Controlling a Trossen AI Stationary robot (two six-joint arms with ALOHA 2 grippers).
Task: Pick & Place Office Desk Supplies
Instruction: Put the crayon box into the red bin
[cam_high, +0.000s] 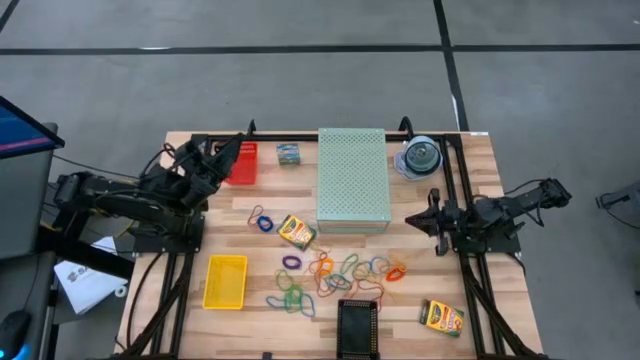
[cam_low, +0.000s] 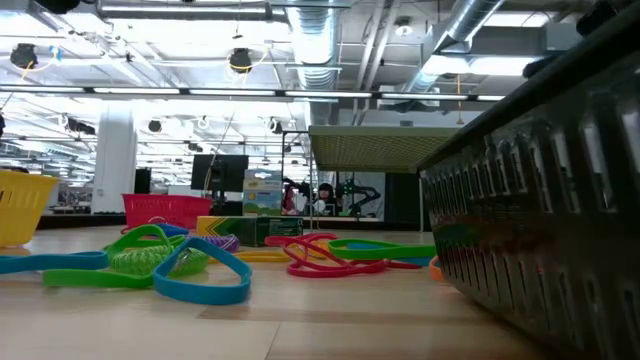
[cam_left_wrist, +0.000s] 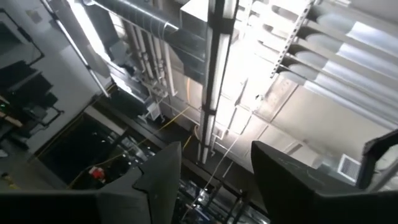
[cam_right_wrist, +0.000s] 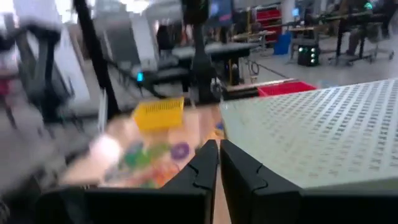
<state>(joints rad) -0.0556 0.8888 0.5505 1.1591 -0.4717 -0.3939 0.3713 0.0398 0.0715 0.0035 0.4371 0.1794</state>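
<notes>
red bin (cam_high: 241, 163) at the table's far left edge lies beneath the left gripper (cam_high: 228, 152), jaws parted, empty. release step done; next, fetch rubber bands (cam_high: 335, 270) mid-table. right gripper (cam_high: 415, 218) closed, empty.

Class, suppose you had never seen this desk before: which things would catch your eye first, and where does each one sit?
First, the scatter of coloured rubber bands across the near middle of the wooden table. Next, the large pale green perforated box standing at the far middle, with a red bin to its left and a yellow bin nearer the front. The left gripper hangs open over the red bin, while the right gripper moves, shut, beside the box.
</notes>
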